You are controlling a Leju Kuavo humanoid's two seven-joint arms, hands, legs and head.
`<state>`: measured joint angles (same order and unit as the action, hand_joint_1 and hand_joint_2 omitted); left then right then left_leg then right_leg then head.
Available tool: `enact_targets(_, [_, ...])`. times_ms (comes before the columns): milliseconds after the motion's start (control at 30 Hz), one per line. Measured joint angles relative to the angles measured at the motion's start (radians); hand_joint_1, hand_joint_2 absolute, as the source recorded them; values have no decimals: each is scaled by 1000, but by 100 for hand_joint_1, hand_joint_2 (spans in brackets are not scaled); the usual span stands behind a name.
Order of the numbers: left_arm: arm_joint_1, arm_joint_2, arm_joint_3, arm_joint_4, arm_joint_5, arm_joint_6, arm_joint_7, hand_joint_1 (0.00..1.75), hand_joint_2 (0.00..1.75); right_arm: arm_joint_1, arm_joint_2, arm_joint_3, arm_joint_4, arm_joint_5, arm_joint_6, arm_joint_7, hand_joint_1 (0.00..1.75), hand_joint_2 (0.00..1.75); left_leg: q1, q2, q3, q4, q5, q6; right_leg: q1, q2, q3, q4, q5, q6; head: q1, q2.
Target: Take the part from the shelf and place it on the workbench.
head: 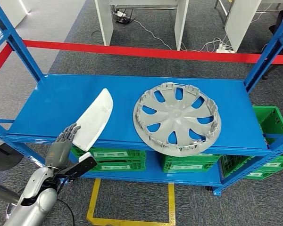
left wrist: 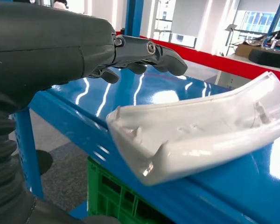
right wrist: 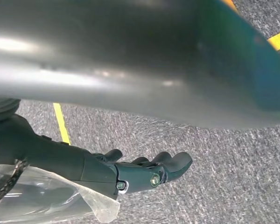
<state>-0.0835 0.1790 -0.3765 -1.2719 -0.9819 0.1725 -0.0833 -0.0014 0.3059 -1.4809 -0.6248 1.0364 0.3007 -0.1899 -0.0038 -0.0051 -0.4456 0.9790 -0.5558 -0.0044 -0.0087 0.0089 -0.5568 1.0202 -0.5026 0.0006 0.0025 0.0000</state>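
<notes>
- My left hand (head: pixel 63 141) is at the front edge of the blue shelf (head: pixel 54 106), just beside the near end of the white part (head: pixel 94 120). The fingers (left wrist: pixel 145 51) are stretched out and apart, above the part's end, and they hold nothing. I cannot tell whether a fingertip already touches the plastic.
- The white part lies on the shelf top with its near end sticking out a little over the front edge. I think this overhang is useful, because fingers can go under the end there.
- The part is curved and hollow on the side facing my left wrist, with thin walls, so I judge it is light but easy to slip.
- Farther along the shelf from the white part, well apart, a grey wheel cover (head: pixel 177 117) lies flat.
- Green crates (head: pixel 111 157) stand on the lower level under the shelf top.
- My right hand (right wrist: pixel 145 170) hangs over the grey carpet, fingers loosely out, holding nothing.
</notes>
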Motion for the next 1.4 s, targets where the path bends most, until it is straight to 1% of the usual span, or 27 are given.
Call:
enact_targets(200, [-33, 0, 0, 17, -8, -11, 6, 0, 175, -3, 0, 0, 1, 18, 0, -2, 0, 0, 0, 0, 0, 0, 0, 0, 0, 0, 0, 0, 0, 0, 0, 0])
enact_targets(367, [-45, -1, 0, 32, -8, -17, 7, 0, 175, -7, 0, 0, 1, 23, 0, -2, 0, 0, 0, 0, 0, 0, 0, 0, 0, 0, 0, 0, 0, 0, 0, 0])
enact_targets(867, [-45, -4, -1, 61, -2, -22, 10, 0, 175, -13, 0, -1, 7, 41, -5, -13, 0, 0, 0, 0, 0, 0, 0, 0, 0, 0, 0, 0, 0, 0, 0, 0])
enact_targets(1400, [-50, -12, -16, 80, -29, -25, 10, 0, 175, -16, -7, -1, 34, 64, -20, -28, 0, 0, 0, 0, 0, 0, 0, 0, 0, 0, 0, 0, 0, 0, 0, 0])
